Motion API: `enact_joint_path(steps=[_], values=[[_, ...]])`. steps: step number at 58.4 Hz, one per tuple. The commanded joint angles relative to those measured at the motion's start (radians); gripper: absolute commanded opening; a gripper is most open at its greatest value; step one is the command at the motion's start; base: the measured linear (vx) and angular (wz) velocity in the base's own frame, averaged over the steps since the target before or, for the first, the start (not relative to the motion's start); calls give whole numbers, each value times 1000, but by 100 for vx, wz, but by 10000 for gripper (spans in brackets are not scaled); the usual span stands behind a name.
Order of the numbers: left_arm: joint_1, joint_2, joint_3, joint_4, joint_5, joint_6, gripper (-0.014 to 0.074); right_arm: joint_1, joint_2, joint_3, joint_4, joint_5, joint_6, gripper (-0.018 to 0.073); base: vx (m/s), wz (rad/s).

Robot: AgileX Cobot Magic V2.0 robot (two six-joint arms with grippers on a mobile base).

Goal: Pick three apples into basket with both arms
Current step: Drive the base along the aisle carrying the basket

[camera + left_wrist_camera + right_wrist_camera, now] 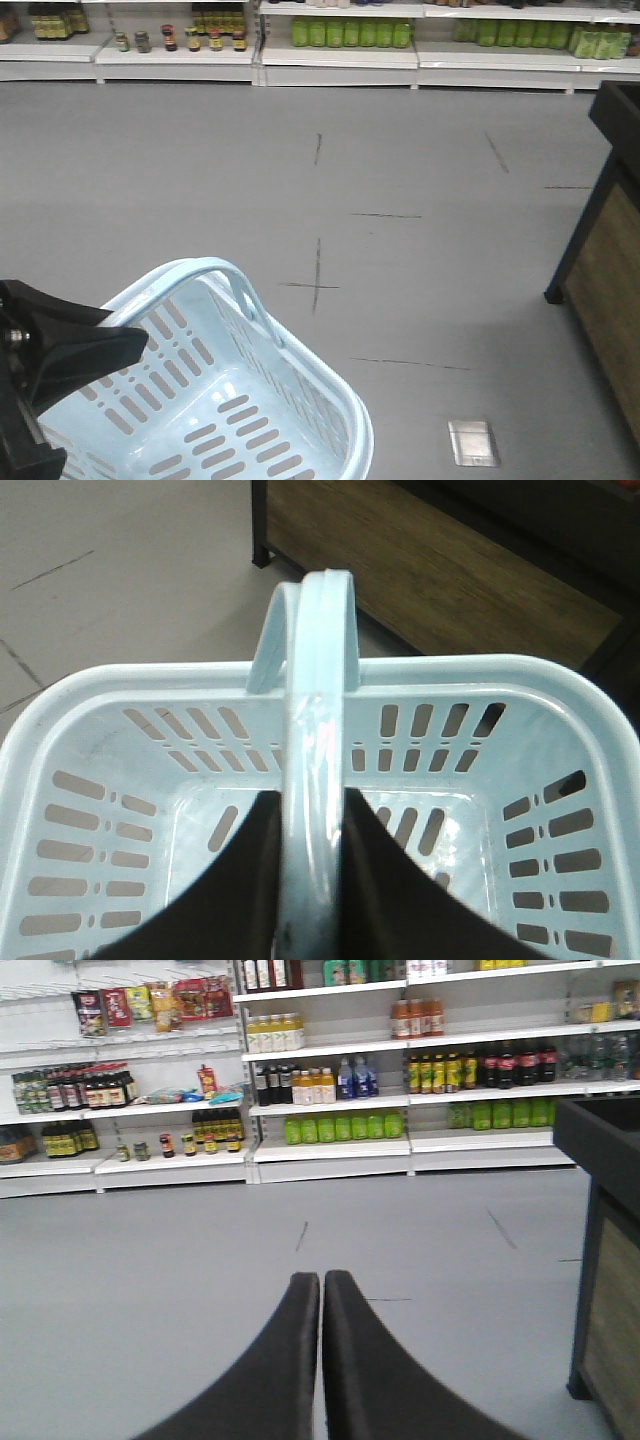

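The pale blue basket (352, 412) hangs tilted at the lower left of the front view, and nothing lies inside it. In the left wrist view I look down into the basket (150, 675), and its hoop handle (320, 630) runs up the middle. My left gripper (313, 798) is shut on that handle, one black finger on each side. Part of the black left arm (60, 355) shows at the left edge beside the basket. My right gripper (321, 1278) is shut on nothing and hangs in the air above the grey floor. The apples are out of view.
A dark-framed stand with wood panels (610, 250) is at the right, close beyond the basket (450, 570) and at the right edge of the right wrist view (610, 1260). Store shelves with bottles (350, 35) line the far wall. A metal floor plate (472, 442) is set in the floor.
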Motion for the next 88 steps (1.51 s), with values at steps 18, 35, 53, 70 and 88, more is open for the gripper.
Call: enact_joint_path(steps=[18, 35, 53, 70, 88], values=[[-5, -13, -30, -31, -85, -10, -6, -4, -12, 11, -12, -72, -2, -6, 14, 41], [-5, -13, -30, -31, -85, -10, -6, -4, -12, 11, -12, -72, -2, -6, 12, 25], [-5, -13, -30, -31, -85, -10, -6, -4, -12, 11, -12, -72, -2, -6, 13, 13], [-5, -13, -30, -31, -85, -10, -6, -4, -12, 11, -12, -72, -2, -6, 17, -6], [-5, -13, -30, -31, -85, -10, -6, -4, -12, 11, -12, -72, -2, -6, 22, -9]])
